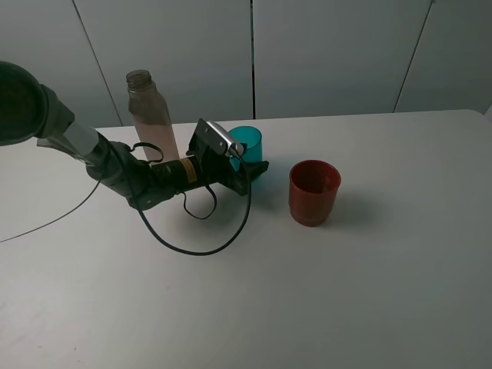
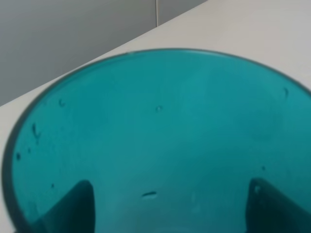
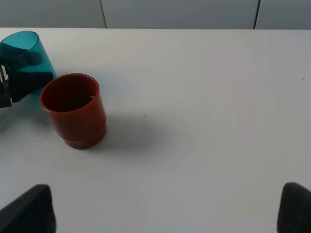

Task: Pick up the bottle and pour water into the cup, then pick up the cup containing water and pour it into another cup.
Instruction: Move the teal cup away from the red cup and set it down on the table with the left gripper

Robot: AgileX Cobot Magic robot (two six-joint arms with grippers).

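The teal cup [image 1: 247, 142] stands just left of the table's middle and fills the left wrist view [image 2: 160, 136]. My left gripper [image 1: 247, 167] reaches in from the left, its jaws closed on the cup's two sides with the fingers [image 2: 73, 206] low on its wall. In the right wrist view the teal cup [image 3: 24, 51] leans slightly. The red-brown cup [image 1: 314, 192] stands upright to its right, apart from it, and also shows in the right wrist view [image 3: 75, 109]. The smoky bottle [image 1: 150, 115] stands upright behind the left arm. My right gripper [image 3: 167, 206] is open and empty, out of the high view.
A black cable [image 1: 192, 246] loops on the white table [image 1: 369, 292] in front of the left arm. Grey wall panels [image 1: 330, 54] rise behind the table's far edge.
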